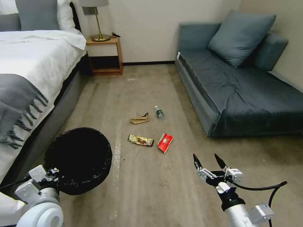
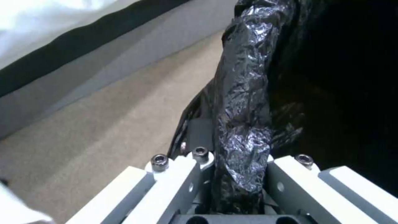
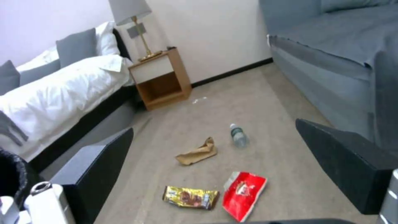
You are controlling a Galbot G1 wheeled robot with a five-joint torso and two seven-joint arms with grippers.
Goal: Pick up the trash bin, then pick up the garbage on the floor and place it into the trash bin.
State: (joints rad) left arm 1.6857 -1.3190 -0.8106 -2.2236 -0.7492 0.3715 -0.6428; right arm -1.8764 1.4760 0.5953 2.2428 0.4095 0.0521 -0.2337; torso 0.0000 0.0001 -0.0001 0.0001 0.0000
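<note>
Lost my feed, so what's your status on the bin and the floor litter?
Left hand shut on trash bin rim, bin held. Right hand open, above carpet. Four litter items on floor ahead, nothing blocking.

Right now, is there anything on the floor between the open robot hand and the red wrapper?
No. In the head view, just bare tan carpet lies between the open right gripper and the red-and-white crinkled wrapper.

The trash bin (image 1: 82, 159) wears crinkled, glossy black plastic. Beside it the floor (image 1: 151, 189) is matt, short-piled carpet. On that carpet lie a shiny gold-brown snack wrapper (image 1: 140, 140) and a creased tan paper scrap (image 1: 139, 119).
</note>
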